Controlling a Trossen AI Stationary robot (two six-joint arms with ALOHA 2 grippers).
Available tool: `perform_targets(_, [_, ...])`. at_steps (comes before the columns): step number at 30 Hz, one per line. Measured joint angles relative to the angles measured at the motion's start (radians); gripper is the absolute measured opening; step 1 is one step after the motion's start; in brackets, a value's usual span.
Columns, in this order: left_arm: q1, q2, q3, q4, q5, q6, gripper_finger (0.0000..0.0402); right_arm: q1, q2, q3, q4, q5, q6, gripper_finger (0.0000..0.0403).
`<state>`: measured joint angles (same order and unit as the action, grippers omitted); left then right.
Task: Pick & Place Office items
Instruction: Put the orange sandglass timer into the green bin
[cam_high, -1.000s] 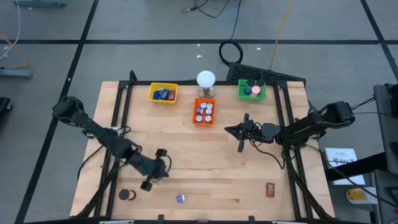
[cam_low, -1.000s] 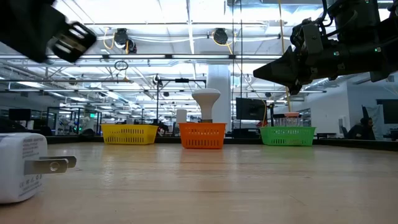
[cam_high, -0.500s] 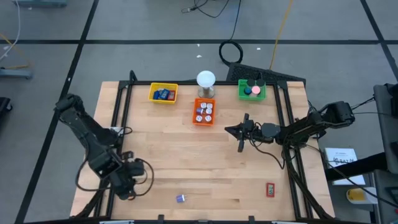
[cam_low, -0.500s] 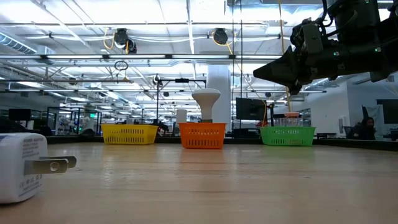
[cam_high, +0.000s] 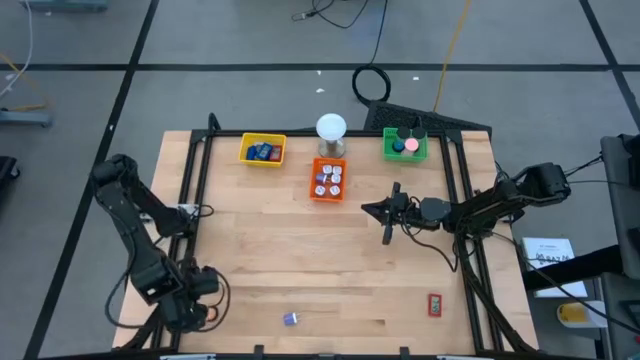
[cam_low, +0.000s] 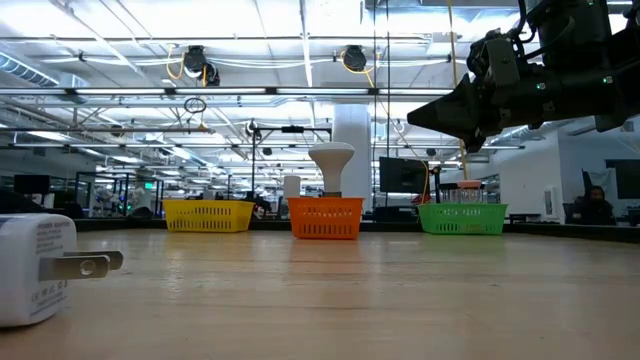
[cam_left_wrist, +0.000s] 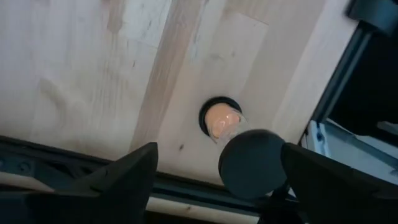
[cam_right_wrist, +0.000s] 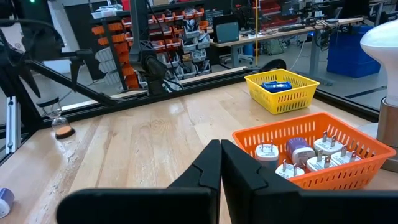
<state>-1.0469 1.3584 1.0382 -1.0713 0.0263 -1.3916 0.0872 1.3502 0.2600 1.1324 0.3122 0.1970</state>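
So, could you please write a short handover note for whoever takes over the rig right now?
Left gripper: open, over the sand timer near the table's left edge, not gripping it.
Right gripper: shut, empty, hovering mid-table.
Done: pieces sit in the yellow tray, orange tray and green tray.
Left: the sand timer, the small purple piece, the red block.
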Motion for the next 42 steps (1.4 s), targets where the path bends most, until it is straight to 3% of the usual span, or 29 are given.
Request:
perform_targets(7, [-0.035,0.072,0.005,0.022,0.044,-0.002,0.0349,0.000,0.000,0.000,0.000,0.000,0.000,0.0004])
perform_targets(21, [-0.041,0.082,-0.002,-0.031,0.034,0.081,0.0349,0.000,0.000,0.000,0.000,0.000,0.000,0.0004])
perform_targets(30, [-0.075,0.117,-0.002,-0.035,-0.023,0.335,0.0349,0.000,0.000,0.000,0.000,0.000,0.000,0.0004])
perform_targets(42, [-0.072,0.372,-0.002,-0.024,-0.052,0.701,0.0349,0.000,0.000,0.000,0.000,0.000,0.000,0.0004])
